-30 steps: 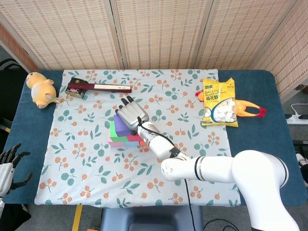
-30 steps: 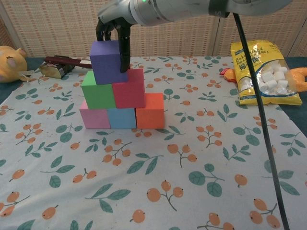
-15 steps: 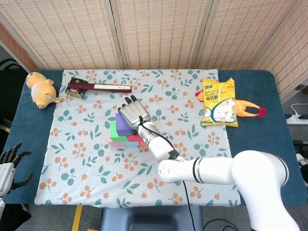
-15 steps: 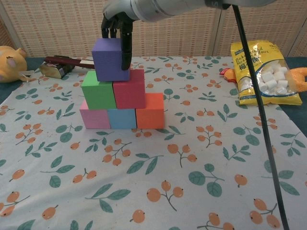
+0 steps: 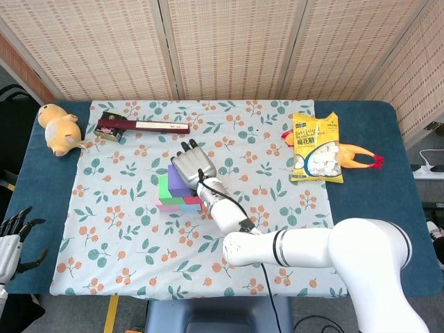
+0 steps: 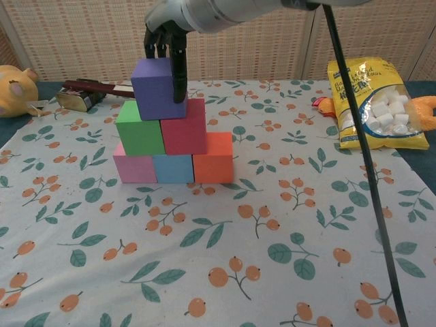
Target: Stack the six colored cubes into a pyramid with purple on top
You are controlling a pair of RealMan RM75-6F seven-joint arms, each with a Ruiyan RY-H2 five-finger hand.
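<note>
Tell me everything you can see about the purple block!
The purple cube is plain, matte and foam-like with square faces. It sits upright at the very top of the pyramid, resting across the green cube and the red cube. The right hand grips it from above, one dark finger running down its right side.

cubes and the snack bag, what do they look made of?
Purple cube and the five under it, e.g. the red cube: probably foam or soft plastic; matte, flat colour, no glare, slightly soft edges. Snack bag: thin glossy plastic film, yellow print with a clear window showing white pieces, and wrinkled highlights.
</note>
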